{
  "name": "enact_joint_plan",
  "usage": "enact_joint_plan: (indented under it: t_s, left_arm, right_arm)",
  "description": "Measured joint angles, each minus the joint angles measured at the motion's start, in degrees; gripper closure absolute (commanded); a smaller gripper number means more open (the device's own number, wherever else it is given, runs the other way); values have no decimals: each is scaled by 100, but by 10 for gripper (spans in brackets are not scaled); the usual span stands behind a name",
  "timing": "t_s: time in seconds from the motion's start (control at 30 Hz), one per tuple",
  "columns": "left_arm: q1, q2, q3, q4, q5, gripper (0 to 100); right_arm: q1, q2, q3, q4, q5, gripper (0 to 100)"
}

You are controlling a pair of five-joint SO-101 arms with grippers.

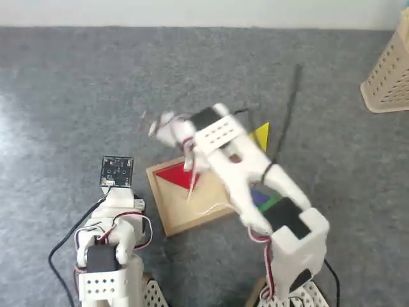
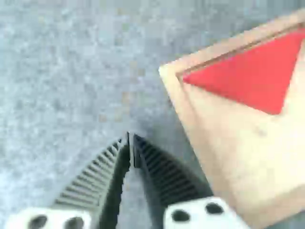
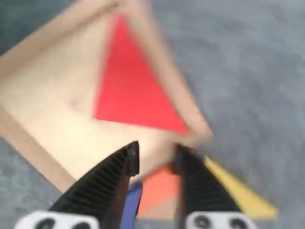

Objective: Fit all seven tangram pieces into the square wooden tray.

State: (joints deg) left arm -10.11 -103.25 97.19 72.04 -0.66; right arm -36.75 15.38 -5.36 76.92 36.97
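A: The right tool (image 3: 155, 152) hangs over the tray (image 3: 177, 93) with its jaws only a little apart and nothing between them.

B: That narrow gap is the first risk. If it comes down on a flat piece like that, the tips may land on top and simply push the piece across the surface (image 1: 77, 96).

A: Just past the tips are the tray's corner and the orange piece (image 3: 157, 188), with the yellow triangle (image 3: 238, 191) beside it, outside the rim.

B: So a descent there could clip the rim and shift the tray. The red triangle (image 3: 128, 90) lies flat inside against that rim, and a jolt could slide it out of place.

A: And the left tool (image 2: 131, 138)?

B: It is pinched closed and empty, low over the surface just beside another tray corner. A forward move from there would likely shove the tray. Only the red piece shows inside, so most of the job looks undone, and a displaced tray would cost a lot.
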Motion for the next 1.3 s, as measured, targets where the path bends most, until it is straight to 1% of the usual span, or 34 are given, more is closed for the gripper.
enact_joint_plan:
  t_s: [0.1, 0.2, 0.4, 0.47, 0.53, 0.77, 1.2, 1.3]
  left_arm:
    - [-9, 0, 0, 0, 0, 988]
    - [0, 0, 0, 0, 0, 988]
    - [0, 0, 0, 0, 0, 988]
    - [0, 0, 0, 0, 0, 988]
    - [-9, 0, 0, 0, 0, 988]
    - [-9, 0, 0, 0, 0, 988]
    - [-9, 0, 0, 0, 0, 988]
    - [-9, 0, 0, 0, 0, 988]
  right_arm:
    - [334, -193, -26, 105, -949, 991]
    - [413, -246, 316, -35, -1714, 992]
    - [396, -246, 1635, -1345, -2980, 992]
    - [396, -246, 1881, -1653, -3288, 992]
    - [396, -246, 2013, -1785, -3411, 992]
    - [396, -62, 2022, -1916, -3464, 992]
    - [554, 79, 1811, -1820, -3473, 989]
    - [554, 79, 1811, -1811, -3473, 917]
